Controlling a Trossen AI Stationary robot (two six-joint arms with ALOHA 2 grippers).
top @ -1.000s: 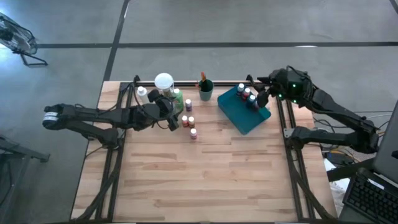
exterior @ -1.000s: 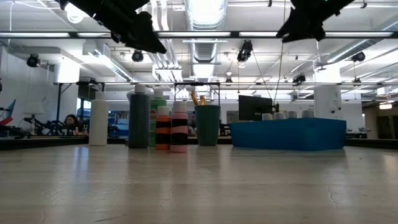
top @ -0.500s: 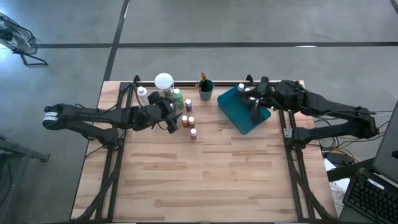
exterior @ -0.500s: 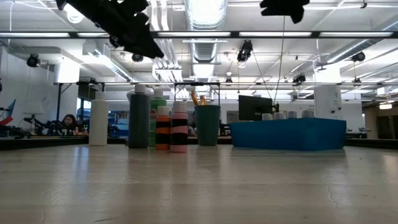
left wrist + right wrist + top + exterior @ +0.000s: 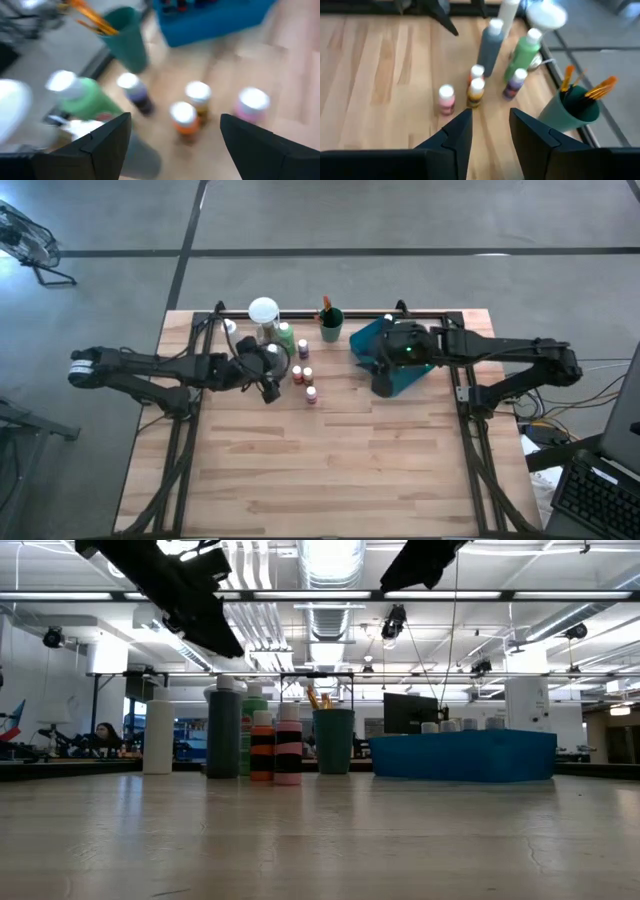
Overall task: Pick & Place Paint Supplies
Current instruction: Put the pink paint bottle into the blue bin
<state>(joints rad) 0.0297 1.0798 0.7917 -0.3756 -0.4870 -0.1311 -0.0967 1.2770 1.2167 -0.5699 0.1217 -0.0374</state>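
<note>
Several small white-capped paint bottles (image 5: 303,372) stand upright on the wooden table, with taller green (image 5: 525,47), grey (image 5: 491,40) and white (image 5: 158,730) bottles behind them. A teal cup (image 5: 331,326) holds brushes (image 5: 592,87). More bottle caps (image 5: 440,726) show above the rim of the blue tray (image 5: 400,370). My left gripper (image 5: 268,380) hangs open just left of the small bottles, slanting down at them (image 5: 184,117). My right gripper (image 5: 381,385) hovers over the tray's near left corner, open by a narrow gap (image 5: 490,131), with nothing between its fingers.
A round white-topped object (image 5: 263,310) stands at the far edge behind the tall bottles. A black frame rail (image 5: 350,313) runs along the far edge, and side rails (image 5: 465,395) flank the table. Bare wood (image 5: 330,470) fills the near half.
My right gripper has swung from above the tray's far right side toward the table's left and near edges, and now stands over the tray's near left corner, facing the standing bottles. My left gripper has tipped a little further down. No bottle has moved.
</note>
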